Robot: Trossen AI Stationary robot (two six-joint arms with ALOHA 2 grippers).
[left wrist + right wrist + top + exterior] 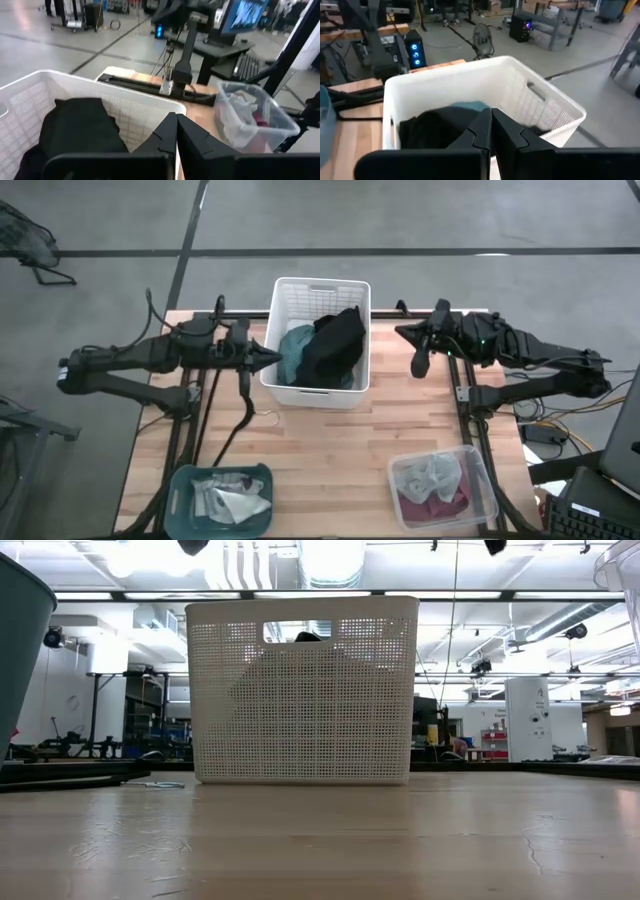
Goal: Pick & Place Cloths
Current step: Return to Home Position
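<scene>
A white slatted basket [318, 385] stands at the table's far middle. Inside it a black cloth [335, 345] lies heaped over a teal-green cloth [293, 352]. My left gripper [276, 358] is shut and hovers at the basket's left wall, pointing right; its wrist view shows the shut gripper [176, 120] above the rim and the black cloth [80, 130]. My right gripper [402, 332] is shut and hangs just right of the basket, pointing left; its wrist view shows the gripper [491, 116] before the black cloth [432, 127] and the teal-green cloth [470, 106].
A teal tray [185, 480] with white and grey cloths sits at the near left. A clear tray [478, 465] with light grey and maroon cloths sits at the near right. A thin dark strip [236, 420] lies on the table below the left arm. Bare wood lies between the trays.
</scene>
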